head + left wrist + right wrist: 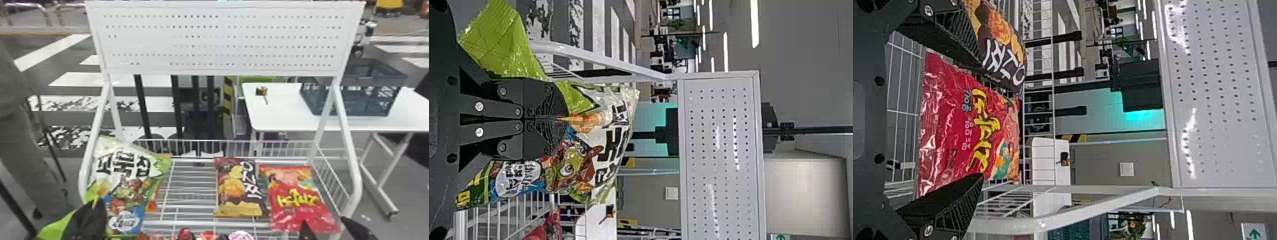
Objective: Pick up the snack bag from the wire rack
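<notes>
The snack bag is located at the left end of the wire rack, tilted in front of the left side post. The left tool is clamped on this bag: its fingers are closed together, with the film pinched between them and bulging out on both sides. The right tool is positioned at the front right of the rack with its fingers set apart, near the red bag, on which they are not closed. The dark brown bag lies on the rack to the left of the red bag.

Handling: the load is judged to be light, soft and puffy, with a slippery film and contents that are easily crushed. A firm but moderate pinch is called for; excess force may break the contents or burst a seam. The present hold is taken on gathered film on the bag's printed face, which should give better purchase than a taut, smooth panel. Swinging or slow slipping of the free portions is to be expected.

The pick is judged to be well advanced. Whether the lower edge is clear of the rack cannot be told. A slow, straight lift is advised, with the edges kept clear of the post and wires.
</notes>
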You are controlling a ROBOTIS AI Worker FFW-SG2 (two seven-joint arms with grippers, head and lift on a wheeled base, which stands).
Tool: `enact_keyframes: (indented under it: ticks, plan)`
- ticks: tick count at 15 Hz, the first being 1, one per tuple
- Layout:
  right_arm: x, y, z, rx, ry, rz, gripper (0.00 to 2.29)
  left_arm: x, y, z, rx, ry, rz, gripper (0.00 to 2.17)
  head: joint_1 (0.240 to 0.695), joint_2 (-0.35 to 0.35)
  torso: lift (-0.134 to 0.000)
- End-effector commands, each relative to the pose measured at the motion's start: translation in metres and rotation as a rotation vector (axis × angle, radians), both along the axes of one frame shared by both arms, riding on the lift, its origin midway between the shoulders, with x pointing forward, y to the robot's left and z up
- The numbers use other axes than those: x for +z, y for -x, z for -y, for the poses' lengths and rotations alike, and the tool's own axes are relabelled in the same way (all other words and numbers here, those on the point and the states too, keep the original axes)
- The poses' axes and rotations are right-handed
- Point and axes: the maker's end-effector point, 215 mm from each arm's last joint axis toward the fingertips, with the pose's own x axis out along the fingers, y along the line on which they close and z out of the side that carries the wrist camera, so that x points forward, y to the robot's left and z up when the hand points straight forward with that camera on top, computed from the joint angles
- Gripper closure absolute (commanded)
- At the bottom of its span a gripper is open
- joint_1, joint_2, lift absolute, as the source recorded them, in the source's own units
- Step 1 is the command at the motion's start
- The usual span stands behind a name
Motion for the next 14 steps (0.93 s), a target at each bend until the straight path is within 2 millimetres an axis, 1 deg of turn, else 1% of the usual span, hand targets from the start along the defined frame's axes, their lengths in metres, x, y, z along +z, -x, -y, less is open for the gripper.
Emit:
enact_keyframes:
  ticks: [1, 2, 3, 5, 7, 8, 9, 10, 11, 12, 13, 14]
  plan:
    - [-0.019, -0.037, -0.01, 0.009, 0.021, -0.035, 0.11, 0.0, -0.001, 0.0, -0.002, -0.001, 0.001, 1.71, 0.499, 0.0, 0.0]
    - [-0.027, -0.051, -0.014, 0.017, 0.028, -0.054, 0.11, 0.0, -0.001, 0.0, -0.002, -0.001, 0.001, 1.71, 0.499, 0.0, 0.0]
    - [-0.033, -0.066, -0.014, 0.017, 0.058, -0.065, 0.11, 0.0, -0.001, 0.0, -0.003, -0.002, 0.001, 1.71, 0.499, 0.0, 0.0]
    - [-0.052, -0.087, -0.01, 0.014, 0.091, -0.114, 0.11, -0.001, -0.002, 0.0, -0.004, -0.003, 0.001, 1.71, 0.499, 0.0, 0.0]
    - [-0.068, -0.101, -0.008, 0.012, 0.096, -0.146, 0.11, -0.003, -0.002, -0.001, -0.004, -0.002, -0.004, 1.71, 0.499, 0.0, 0.0]
    - [-0.074, -0.102, -0.007, 0.01, 0.094, -0.16, 0.11, -0.002, -0.002, -0.001, -0.004, -0.002, -0.002, 1.71, 0.499, 0.0, 0.0]
    - [-0.081, -0.102, -0.006, 0.008, 0.093, -0.181, 0.21, -0.002, -0.003, -0.001, -0.003, -0.003, -0.002, 1.71, 0.499, 0.0, 0.0]
    - [-0.087, -0.1, -0.006, 0.007, 0.092, -0.204, 0.46, -0.002, -0.003, -0.002, -0.003, -0.004, -0.002, 1.71, 0.499, 0.0, 0.0]
    - [-0.095, -0.097, -0.006, 0.009, 0.088, -0.236, 1.06, -0.002, -0.003, -0.001, -0.004, -0.003, -0.002, 1.71, 0.499, 0.0, 0.0]
    - [-0.097, -0.096, -0.007, 0.008, 0.082, -0.248, 1.62, -0.002, -0.003, -0.001, -0.004, -0.002, -0.001, 1.71, 0.499, 0.0, 0.0]
    - [-0.097, -0.094, -0.007, 0.009, 0.076, -0.251, 1.94, -0.002, -0.004, -0.001, -0.005, -0.001, -0.001, 1.71, 0.499, 0.0, 0.0]
    - [-0.093, -0.093, -0.006, 0.001, 0.077, -0.245, 2.08, -0.002, -0.004, -0.001, -0.005, -0.001, 0.001, 1.71, 0.499, 0.0, 0.0]
